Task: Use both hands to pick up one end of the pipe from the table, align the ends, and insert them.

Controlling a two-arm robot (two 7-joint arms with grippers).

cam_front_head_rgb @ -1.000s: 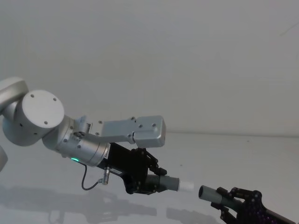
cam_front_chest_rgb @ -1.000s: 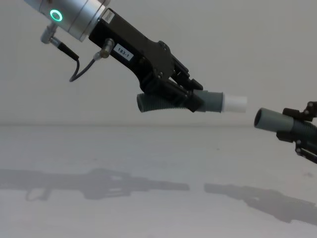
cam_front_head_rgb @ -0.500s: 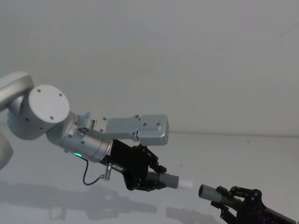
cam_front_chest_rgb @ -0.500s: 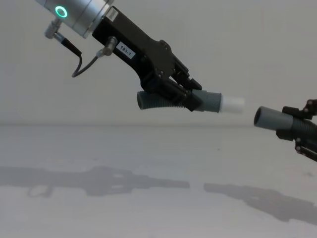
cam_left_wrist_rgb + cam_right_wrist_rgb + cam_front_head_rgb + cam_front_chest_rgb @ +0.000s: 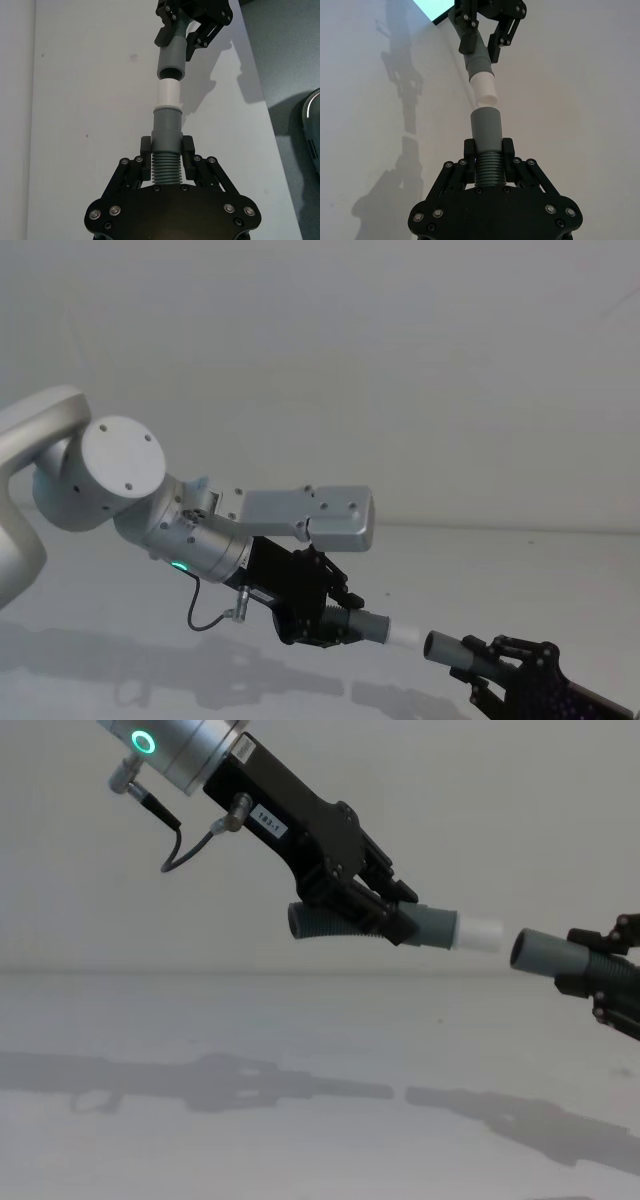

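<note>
My left gripper hangs above the table, shut on a ribbed grey pipe piece. That piece's white stub points right. My right gripper comes in at the right edge, shut on the other pipe piece, whose open grey mouth faces the stub. A small gap separates the two ends, which are nearly in line. In the left wrist view the white stub sits just before the mouth. In the right wrist view the mouth sits just below the white tip, which is slightly tilted.
Shadows of both arms lie on the table below. The table's edge runs along one side in the left wrist view, with grey floor and a pale rounded object beyond it.
My left arm has moved right with its pipe piece, bringing the white stub closer to the grey mouth. The right gripper has barely moved.
</note>
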